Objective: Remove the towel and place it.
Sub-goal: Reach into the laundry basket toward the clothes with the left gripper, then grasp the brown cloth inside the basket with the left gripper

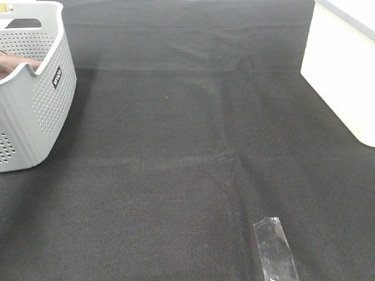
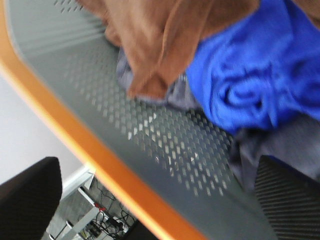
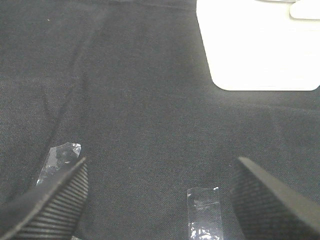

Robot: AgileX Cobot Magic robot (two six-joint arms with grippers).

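The towel [image 1: 12, 64] is lying bunched in the basket [image 1: 41, 105] at upper left, not yet lifted, the left gripper [image 2: 160, 200] hovering released over it, the right gripper [image 3: 160, 200] released over the table [image 1: 176, 175]

The only lettering in view is on the grey basket [image 1: 35, 111], which stands at the left edge of the scene toward the far side. A small black label [image 1: 57, 76] sits at a slant on its right-hand wall, just below the rim. The label carries a few white capital letters, too small and blurred to read with certainty. Neither wrist view shows any readable writing.
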